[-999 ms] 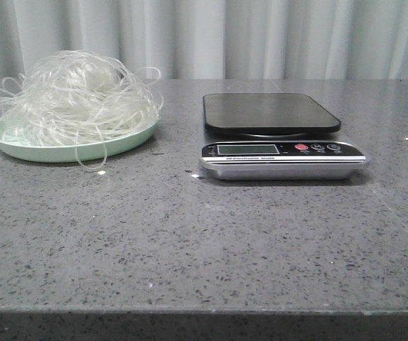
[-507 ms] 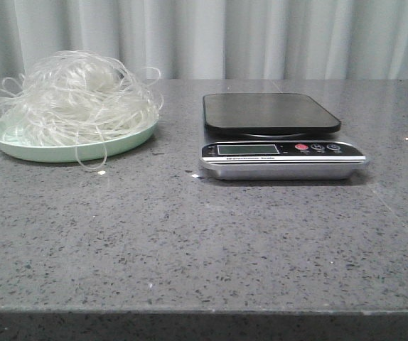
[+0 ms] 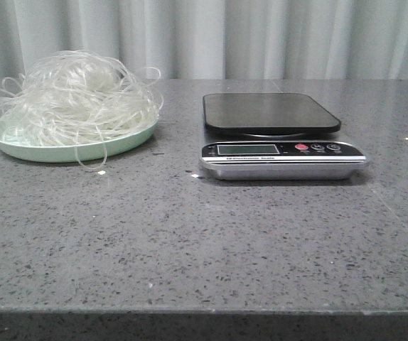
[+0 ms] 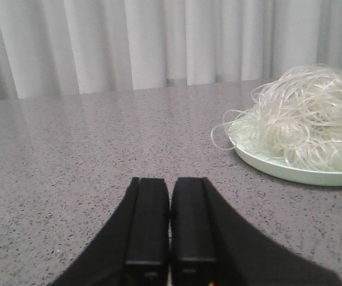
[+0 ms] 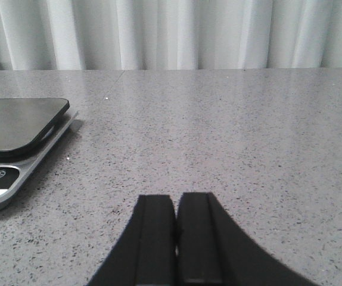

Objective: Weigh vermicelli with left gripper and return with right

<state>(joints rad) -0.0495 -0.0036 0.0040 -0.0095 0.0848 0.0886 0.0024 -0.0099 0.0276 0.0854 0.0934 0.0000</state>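
On the grey speckled table [image 3: 190, 241], front view, at ten o'clock: pale green plate [image 3: 119, 147], heaped with the vermicelli [image 3: 76, 99], a loose tangle of translucent whitish strands, several loops trailing over the rim. At two o'clock, well apart from the plate: kitchen scale [image 3: 282, 160], silver body, bare black platform, display and buttons along the near edge. Left gripper [image 4: 170, 229]: black fingers pressed together, grasping nothing, low over the table, vermicelli at two o'clock. Right gripper [image 5: 177, 235]: likewise clenched and unladen, scale at nine o'clock. Backdrop: pale pleated curtain [image 3: 261, 35].
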